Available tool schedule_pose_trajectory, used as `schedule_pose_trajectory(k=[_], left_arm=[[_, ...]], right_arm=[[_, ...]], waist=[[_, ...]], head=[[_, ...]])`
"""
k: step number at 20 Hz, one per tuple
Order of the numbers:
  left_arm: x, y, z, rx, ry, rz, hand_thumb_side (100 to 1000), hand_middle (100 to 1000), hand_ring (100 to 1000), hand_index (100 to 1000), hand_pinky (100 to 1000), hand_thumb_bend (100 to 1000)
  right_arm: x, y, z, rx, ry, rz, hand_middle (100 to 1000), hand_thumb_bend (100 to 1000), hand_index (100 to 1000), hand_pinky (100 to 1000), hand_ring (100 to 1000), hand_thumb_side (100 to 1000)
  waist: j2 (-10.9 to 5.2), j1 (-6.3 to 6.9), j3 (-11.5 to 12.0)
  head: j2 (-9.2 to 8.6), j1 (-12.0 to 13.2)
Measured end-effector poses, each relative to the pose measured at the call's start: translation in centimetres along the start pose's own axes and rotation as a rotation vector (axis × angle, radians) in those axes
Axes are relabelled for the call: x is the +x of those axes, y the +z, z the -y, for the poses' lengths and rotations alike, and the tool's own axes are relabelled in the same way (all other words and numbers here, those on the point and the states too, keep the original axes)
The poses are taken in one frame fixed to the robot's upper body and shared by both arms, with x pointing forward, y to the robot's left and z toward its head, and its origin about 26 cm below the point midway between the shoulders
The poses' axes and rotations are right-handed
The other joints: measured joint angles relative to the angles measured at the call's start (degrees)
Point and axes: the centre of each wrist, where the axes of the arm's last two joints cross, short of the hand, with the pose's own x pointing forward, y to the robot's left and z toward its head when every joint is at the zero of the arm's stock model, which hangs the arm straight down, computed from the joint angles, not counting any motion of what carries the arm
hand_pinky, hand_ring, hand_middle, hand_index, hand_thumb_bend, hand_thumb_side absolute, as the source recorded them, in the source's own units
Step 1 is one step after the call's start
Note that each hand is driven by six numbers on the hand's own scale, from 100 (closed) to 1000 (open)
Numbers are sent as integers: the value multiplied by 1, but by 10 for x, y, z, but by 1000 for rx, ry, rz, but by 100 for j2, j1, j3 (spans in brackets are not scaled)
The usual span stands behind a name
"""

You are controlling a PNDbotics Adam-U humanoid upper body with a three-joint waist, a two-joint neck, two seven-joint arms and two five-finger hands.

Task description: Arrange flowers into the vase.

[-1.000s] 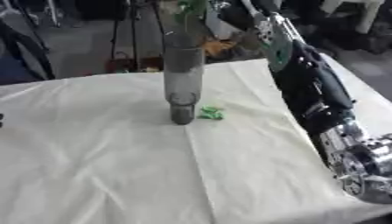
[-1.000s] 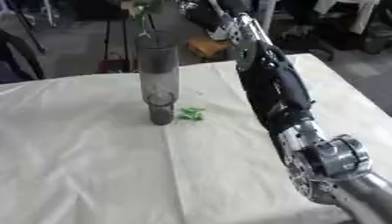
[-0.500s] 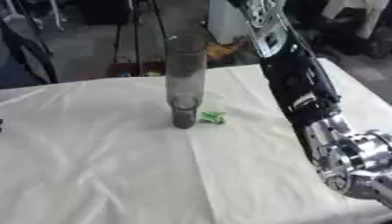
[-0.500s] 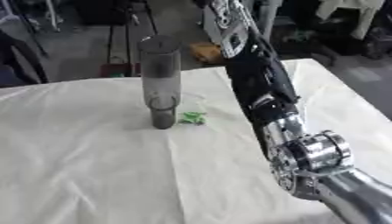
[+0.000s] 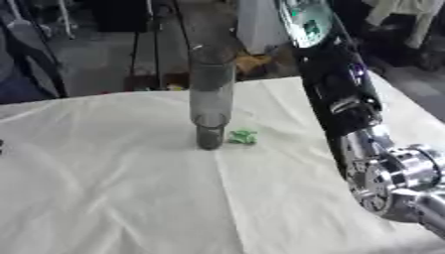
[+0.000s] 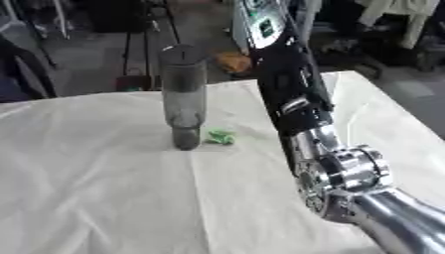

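A cream tablecloth (image 5: 113, 198) covers the table; dark cluttered floor (image 5: 104, 59) lies beyond.

A tall, smoky-grey glass cylinder vase (image 6: 183, 96) stands upright on the cream cloth-covered table (image 6: 104, 188), left of the black-and-silver right arm (image 6: 300, 114). A small crumpled green scrap (image 6: 219, 137) lies between them, just beside the vase's base.

A creased cream-white cloth (image 5: 113, 198) covers the table, hanging over its far edge. Beyond it lies a dark grey floor (image 5: 104, 59) with thin black stand legs (image 6: 139, 44) and a small orange-brown object (image 6: 233, 62)
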Motion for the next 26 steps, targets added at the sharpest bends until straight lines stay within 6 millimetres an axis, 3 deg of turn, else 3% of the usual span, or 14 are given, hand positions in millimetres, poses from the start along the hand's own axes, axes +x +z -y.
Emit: schedule_pose_trajectory(k=[14, 26], left_arm=[[0, -1, 3, -3, 9, 2, 957, 737, 741, 787, 760, 729], [0, -3, 5, -10, 23, 8, 956, 736, 739, 787, 760, 730]], right_arm=[[16, 0, -15, -24, -110, -25, 100, 100, 110, 100, 100, 1000], [35, 11, -50, -2, -218, -12, 100, 100, 110, 100, 100, 1000]], waist=[[-8, 27, 69], [-10, 66, 164]], head=[[-2, -85], [-22, -159]])
